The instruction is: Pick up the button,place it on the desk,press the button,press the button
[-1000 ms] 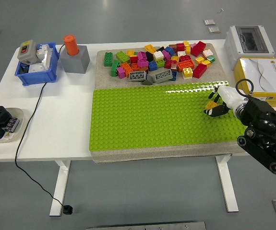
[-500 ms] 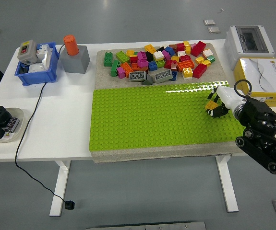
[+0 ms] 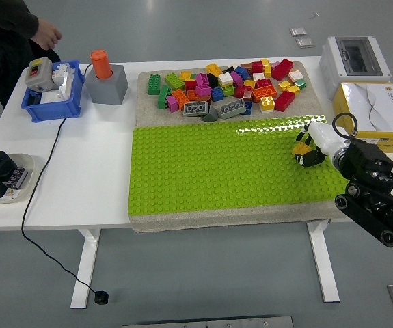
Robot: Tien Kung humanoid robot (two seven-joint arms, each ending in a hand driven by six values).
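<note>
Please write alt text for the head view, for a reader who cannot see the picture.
The robot's right hand rests over the right side of a green studded baseplate on a white table, its fingers curled on a small yellow brick. Far left, a grey button box sits in a blue bin beside an orange button. A person's hand hangs above the bin.

No print or label is legible anywhere.

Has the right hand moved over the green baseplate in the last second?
Barely. The right hand has crept slightly toward the far edge of the green baseplate, keeping over its right end and short of the brick pile.
</note>
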